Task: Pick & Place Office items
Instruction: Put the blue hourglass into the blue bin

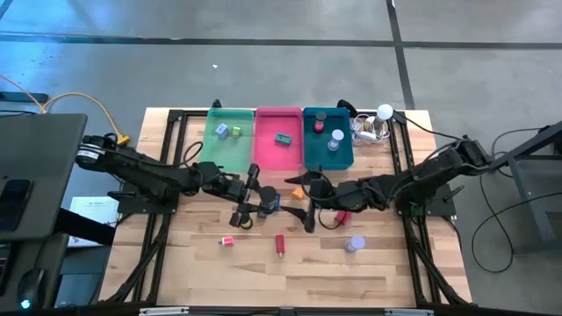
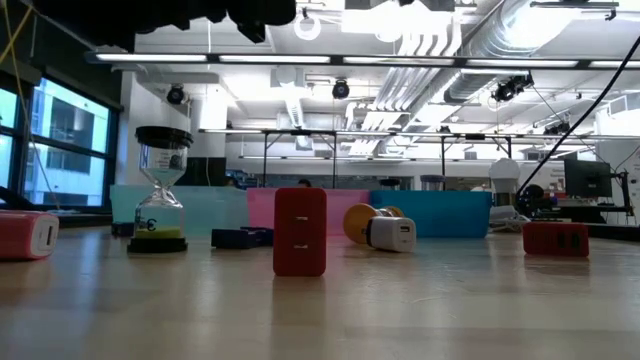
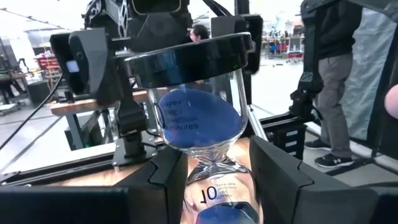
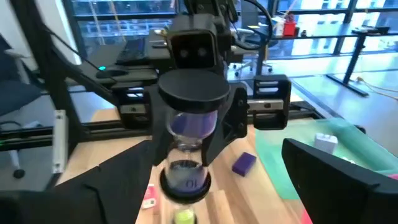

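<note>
An hourglass with blue sand and black end caps hangs above the table's middle, and my left gripper is shut on it. My right gripper faces it from the right, open; its fingers stand apart on either side of the hourglass without touching it. Loose on the table are a red block, a small pink block, a lavender cylinder, another red block, an orange piece and a second hourglass with yellow-green sand, upright on its base. My left gripper pinches the hourglass at its narrow waist between its two fingers. The fingers come about level from the table's left. The hourglass stands roughly upright in the hold, one black cap above the fingers, lifted clear of the table.
A green tray, a pink tray and a teal tray stand side by side at the far edge, each with small items inside. A white ball with cables lies right of them. Bare wood lies near the front edge.
</note>
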Controlling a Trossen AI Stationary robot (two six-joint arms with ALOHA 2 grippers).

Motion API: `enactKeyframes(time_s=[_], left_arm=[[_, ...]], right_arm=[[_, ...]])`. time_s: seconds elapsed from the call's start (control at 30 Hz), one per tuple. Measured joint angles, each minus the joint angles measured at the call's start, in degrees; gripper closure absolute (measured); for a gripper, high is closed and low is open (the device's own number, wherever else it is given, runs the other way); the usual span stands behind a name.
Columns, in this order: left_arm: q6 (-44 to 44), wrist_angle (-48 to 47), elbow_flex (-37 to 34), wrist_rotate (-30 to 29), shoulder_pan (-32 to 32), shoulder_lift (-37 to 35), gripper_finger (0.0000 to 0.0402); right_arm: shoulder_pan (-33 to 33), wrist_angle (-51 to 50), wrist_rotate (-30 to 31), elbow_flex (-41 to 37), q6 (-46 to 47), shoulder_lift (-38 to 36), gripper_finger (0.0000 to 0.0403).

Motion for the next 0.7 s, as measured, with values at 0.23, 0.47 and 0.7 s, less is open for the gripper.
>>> enactKeyframes(time_s=[0.23, 0.47, 0.7], left_arm=[[-0.48, -0.41, 0.00, 0.00, 0.83, 0.43, 0.0261], [-0.50, -1.85, 0.00, 0.02, 0.83, 0.43, 0.0261], [0.51, -3.48, 0.00, -0.45, 0.83, 0.40, 0.0261]], right_arm=[[-1.55, 7.56, -3.88, 0.00, -5.12, 4.88, 0.0059], [-2.47, 13.30, -4.54, 0.00, -6.01, 6.33, 0.0059], [-4.63, 14.08, -8.51, 0.00, -3.47, 6.70, 0.0059]])
